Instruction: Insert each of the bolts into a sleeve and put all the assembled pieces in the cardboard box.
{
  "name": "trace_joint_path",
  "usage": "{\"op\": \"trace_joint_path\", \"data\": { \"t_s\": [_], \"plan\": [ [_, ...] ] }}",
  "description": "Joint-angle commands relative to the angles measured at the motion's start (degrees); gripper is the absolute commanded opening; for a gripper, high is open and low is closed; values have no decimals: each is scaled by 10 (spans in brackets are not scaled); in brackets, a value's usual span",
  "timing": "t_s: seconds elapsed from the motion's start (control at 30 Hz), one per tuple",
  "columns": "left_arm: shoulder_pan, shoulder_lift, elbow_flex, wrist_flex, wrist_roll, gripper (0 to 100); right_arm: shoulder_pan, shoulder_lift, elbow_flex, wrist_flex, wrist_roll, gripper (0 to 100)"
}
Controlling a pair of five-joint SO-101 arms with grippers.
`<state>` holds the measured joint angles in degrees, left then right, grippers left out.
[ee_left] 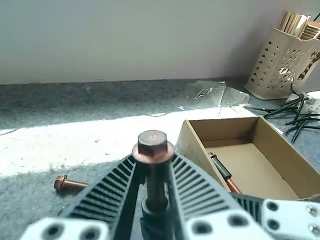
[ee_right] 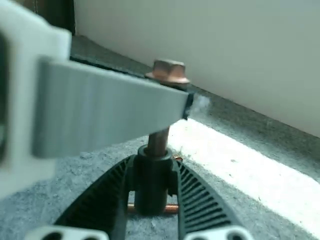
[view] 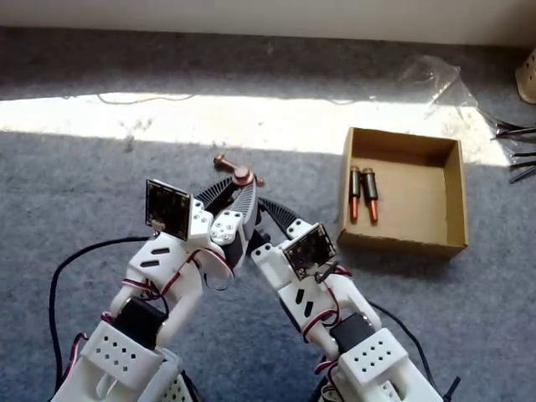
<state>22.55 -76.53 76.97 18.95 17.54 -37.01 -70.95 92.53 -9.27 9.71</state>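
Observation:
My left gripper (ee_left: 154,162) is shut on a copper bolt (ee_left: 154,146) just under its hex head, holding it upright. The bolt's shank goes down into a dark sleeve (ee_right: 151,182), on which my right gripper (ee_right: 151,196) is shut. In the high view both grippers meet mid-table, the left gripper (view: 242,189) with the bolt head (view: 243,175) on top and the right gripper (view: 258,228) beside it. A loose bolt (ee_left: 67,183) lies on the carpet just beyond. The cardboard box (view: 456,201) to the right holds two assembled pieces (view: 362,194).
A clear plastic bag (view: 431,77) lies behind the box. A pale basket of sticks (ee_left: 282,60) and black ties (view: 517,155) sit at the far right. A sunlit strip crosses the grey carpet (view: 92,193) near the wall.

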Motion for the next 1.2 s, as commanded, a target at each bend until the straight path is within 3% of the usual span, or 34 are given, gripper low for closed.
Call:
{"op": "trace_joint_path", "data": {
  "t_s": [0.0,0.2,0.4,0.97,1.17],
  "plan": [
    [-6,-4,5,-3,4,7,14,-12,-14,-18,4,5],
    [-7,-4,4,-3,4,11,14,-12,-14,-18,4,5],
    [-18,-4,4,-3,5,149,14,-12,-14,-18,4,5],
    [-27,-4,-26,-3,3,196,15,-12,-12,-18,6,5],
    [-131,-5,-79,-1,4,143,15,-12,-11,-18,7,5]
  ]
}}
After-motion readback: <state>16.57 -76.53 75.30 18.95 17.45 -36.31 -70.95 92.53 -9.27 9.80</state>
